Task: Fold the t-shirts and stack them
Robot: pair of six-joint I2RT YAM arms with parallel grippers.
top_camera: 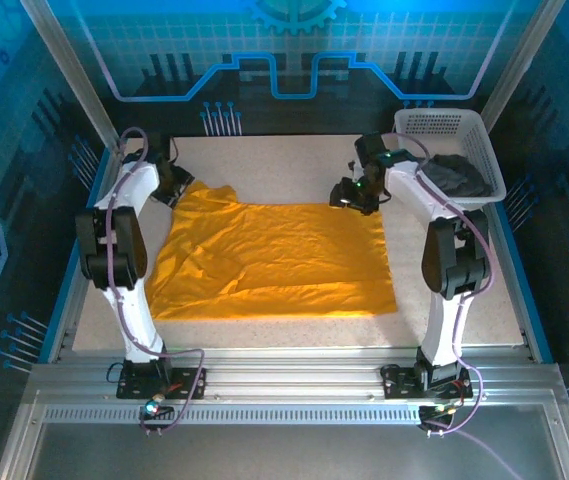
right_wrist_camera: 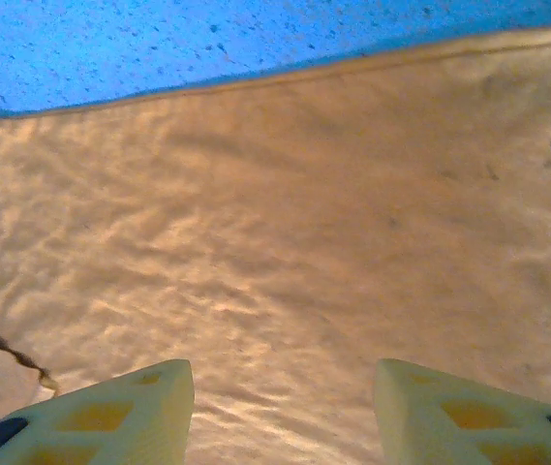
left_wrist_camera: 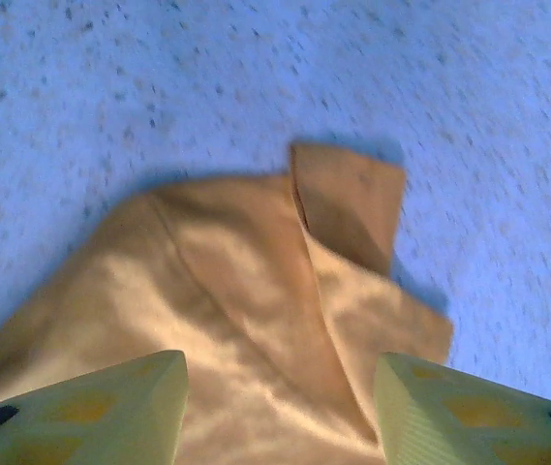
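From above, the orange-yellow t-shirt [top_camera: 274,255] lies spread on the surface [top_camera: 264,160], its long axis running left to right; we cannot make out a collar. The dark grey t-shirt [top_camera: 459,175] sits bunched in the white basket [top_camera: 444,118] at far right. We judge nothing folded or stacked yet. The left fingers [top_camera: 172,185] and right fingers [top_camera: 349,195] sit at the shirt's far corners.

At the left wrist, the left fingers [left_wrist_camera: 110,407] stand wide apart, holding nothing, over a corner with a turned-over flap [left_wrist_camera: 348,203].

At the right wrist, the right fingers [right_wrist_camera: 110,412] are equally wide, empty, above flat cloth near its far edge.
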